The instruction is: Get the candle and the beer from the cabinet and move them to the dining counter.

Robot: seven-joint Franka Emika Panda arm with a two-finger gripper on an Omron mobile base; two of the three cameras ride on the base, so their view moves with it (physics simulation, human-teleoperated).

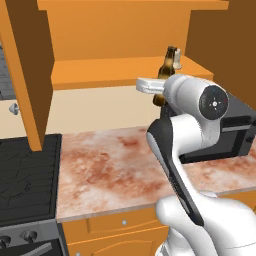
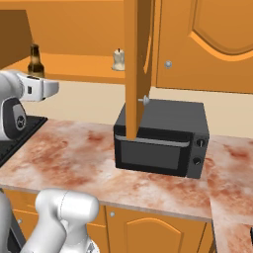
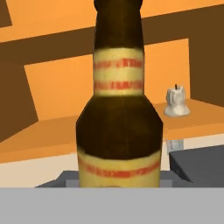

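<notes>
Left base view: the arm reaches to the upper right of the frame, in front of the open cabinet (image 1: 120, 45). The beer (image 1: 169, 65) is held upright in front of the shelf, directly beyond the wrist. The hand itself is visible to the left of the wrist here. Below lies the marbled surface (image 1: 110, 165), with a stove (image 1: 25, 175) at lower left.

Right base view: the beer (image 2: 34, 60) appears at upper left, the arm's white wrist just below and beside it. The candle (image 2: 118, 60) sits on the shelf, well apart toward the centre, partly behind the open door (image 2: 136, 64). A microwave (image 2: 160, 138) stands on the surface beneath.

Hand view: the beer (image 3: 118, 109) occupies the centre at close range, upright; the candle (image 3: 176, 101) shows at right, on the shelf behind. The hand is clamped on the bottle.

Risks, as judged: if the hold is loose or low on the body, the tall bottle may tip or slip on withdrawal. A wide swing outward could strike the open door or the microwave.
</notes>
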